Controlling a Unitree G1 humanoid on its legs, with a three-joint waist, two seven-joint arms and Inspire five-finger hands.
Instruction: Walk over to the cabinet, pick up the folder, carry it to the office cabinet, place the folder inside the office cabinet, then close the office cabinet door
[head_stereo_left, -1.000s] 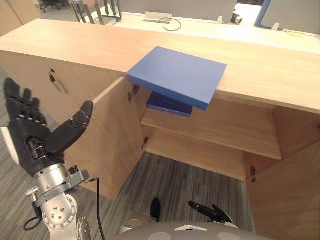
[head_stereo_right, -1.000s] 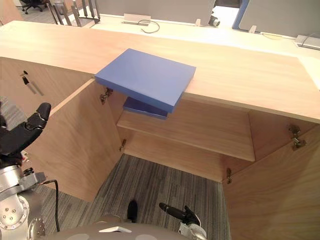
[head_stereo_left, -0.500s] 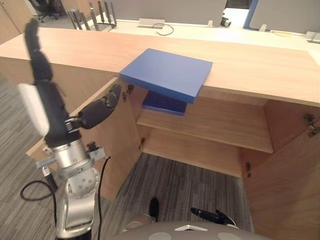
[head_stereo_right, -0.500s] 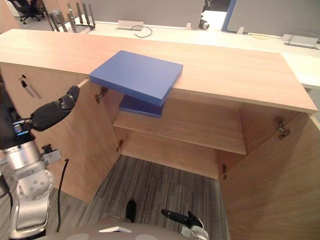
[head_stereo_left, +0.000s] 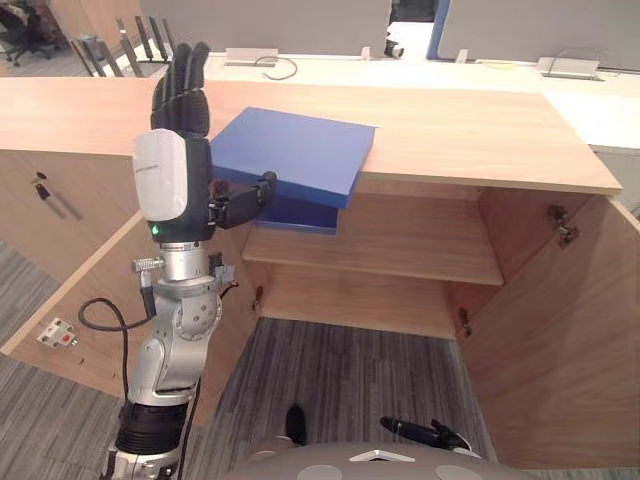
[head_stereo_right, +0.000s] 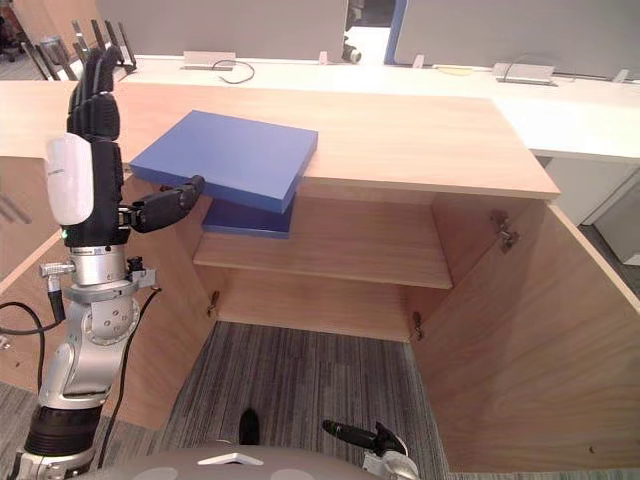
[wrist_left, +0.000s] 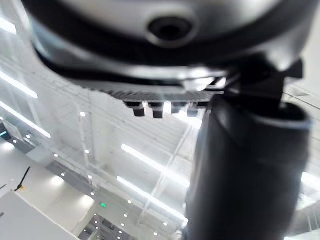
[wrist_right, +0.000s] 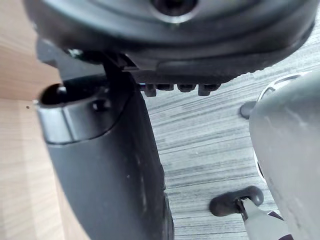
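Note:
A blue folder lies flat on the wooden cabinet top, its near corner jutting out over the open compartment. My left hand stands upright just left of it, open, fingers straight up and thumb stretched toward the folder's near edge; whether the thumb touches it I cannot tell. A second, darker blue folder rests on the shelf below. My right hand hangs low over the grey carpet beside a wooden panel, fingers straight, holding nothing.
Both cabinet doors stand open: the left door behind my left arm, the right door swung toward me. Most of the shelf is bare to the right. A white desk with cables runs behind the cabinet top.
My left hand has risen from low on the left to stand upright beside the folder, thumb toward it. The camera has panned, now showing the cabinet's right end.

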